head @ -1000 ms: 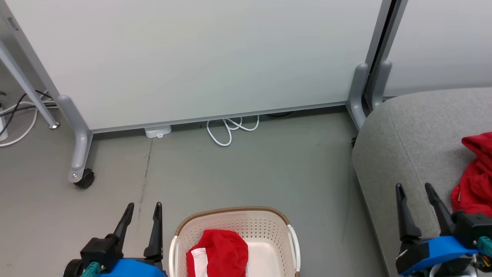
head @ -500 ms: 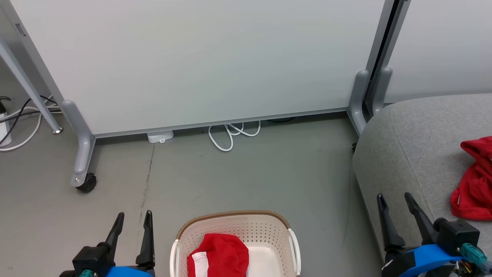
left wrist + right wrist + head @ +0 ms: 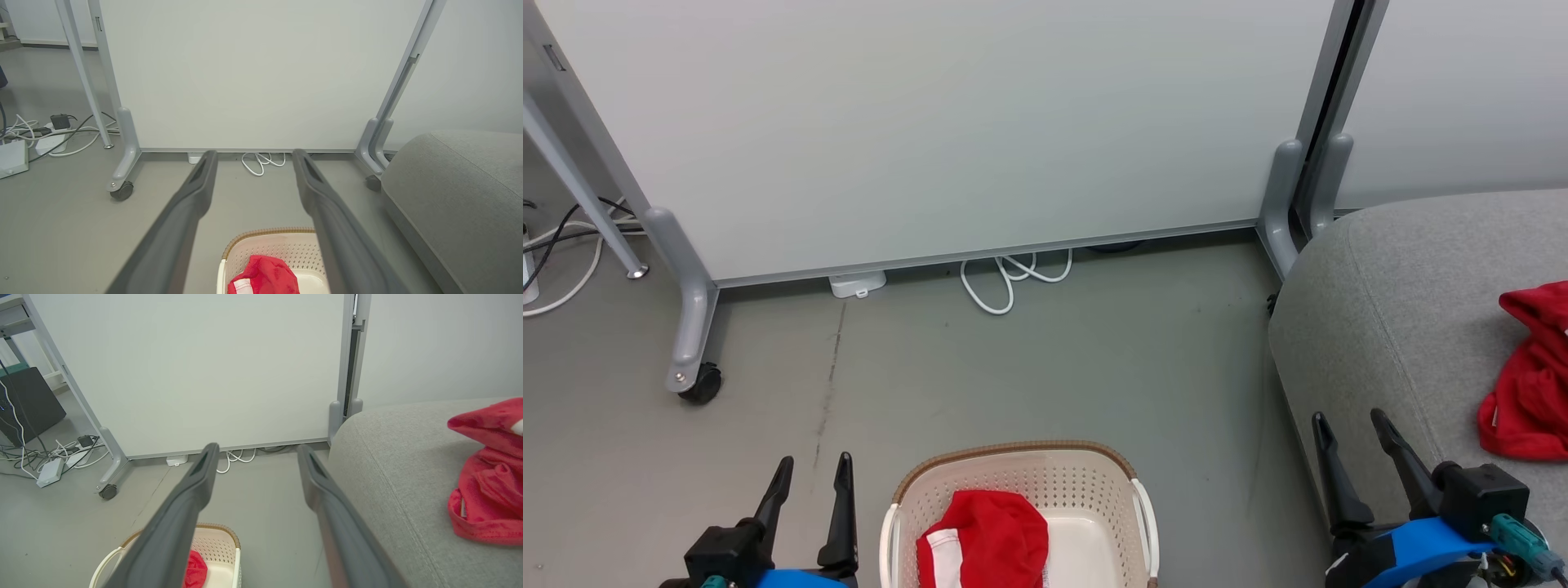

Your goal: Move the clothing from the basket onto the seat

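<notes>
The cream basket (image 3: pixel 1021 461) with a brown rim stands on the floor at the bottom middle. A red garment with a white panel (image 3: pixel 984 539) lies bunched in its left half; I see it too in the left wrist view (image 3: pixel 265 277) and the right wrist view (image 3: pixel 195 569). A second red garment (image 3: pixel 1531 376) lies crumpled on the grey seat (image 3: pixel 1405 294) at the right, also in the right wrist view (image 3: pixel 488 490). My left gripper (image 3: pixel 813 469) stands open left of the basket, holding nothing. My right gripper (image 3: pixel 1349 425) stands open over the seat's left edge, left of the red garment.
A white partition panel on grey castor feet (image 3: pixel 690 343) runs across the back, with a second panel's foot (image 3: pixel 1286 196) beside the seat. A white cable loop (image 3: pixel 1009 278) and a small white box (image 3: pixel 858 283) lie under it. More cables (image 3: pixel 45 134) lie at the far left.
My right gripper has drawn back down and left, away from the red garment on the seat. My left gripper has dropped a little lower. The camera has shifted slightly.
</notes>
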Motion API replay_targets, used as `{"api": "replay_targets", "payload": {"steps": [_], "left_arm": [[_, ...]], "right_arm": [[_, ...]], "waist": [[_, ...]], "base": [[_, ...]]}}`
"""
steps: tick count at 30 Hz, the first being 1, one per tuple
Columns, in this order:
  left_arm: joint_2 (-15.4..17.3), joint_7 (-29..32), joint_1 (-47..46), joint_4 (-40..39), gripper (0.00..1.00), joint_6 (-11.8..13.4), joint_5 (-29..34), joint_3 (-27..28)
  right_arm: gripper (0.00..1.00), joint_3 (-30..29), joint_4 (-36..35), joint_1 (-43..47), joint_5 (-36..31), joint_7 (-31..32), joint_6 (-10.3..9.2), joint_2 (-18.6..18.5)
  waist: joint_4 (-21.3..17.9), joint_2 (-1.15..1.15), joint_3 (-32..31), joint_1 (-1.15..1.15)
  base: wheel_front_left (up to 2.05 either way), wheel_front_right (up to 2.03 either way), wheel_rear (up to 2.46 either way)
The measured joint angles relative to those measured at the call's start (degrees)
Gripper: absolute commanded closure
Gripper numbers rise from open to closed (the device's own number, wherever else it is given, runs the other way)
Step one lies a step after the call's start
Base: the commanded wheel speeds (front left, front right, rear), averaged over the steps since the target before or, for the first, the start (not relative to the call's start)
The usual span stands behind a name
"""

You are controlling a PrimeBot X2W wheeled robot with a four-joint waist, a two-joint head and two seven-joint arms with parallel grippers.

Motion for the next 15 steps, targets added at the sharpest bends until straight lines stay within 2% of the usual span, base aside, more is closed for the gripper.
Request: {"api": "replay_targets", "payload": {"steps": [6,15], "left_arm": [[0.01,-0.01,-0.66,0.81,0.00,0.00,-0.20,-1.00],[0.54,0.00,-6.64,3.77,0.00,-0.01,-1.21,-3.32]], "right_arm": [[0.00,0.91,-1.29,-0.55,-0.14,0.29,-0.01,0.00],[0.00,3.93,-3.54,-6.94,-0.40,0.09,0.00,0.02]], "waist": [[-0.64,0.00,2.49,0.00],[-3.24,0.00,10.93,0.01]], "base": [[0.00,0.00,0.00],[0.00,0.00,0.00]]}}
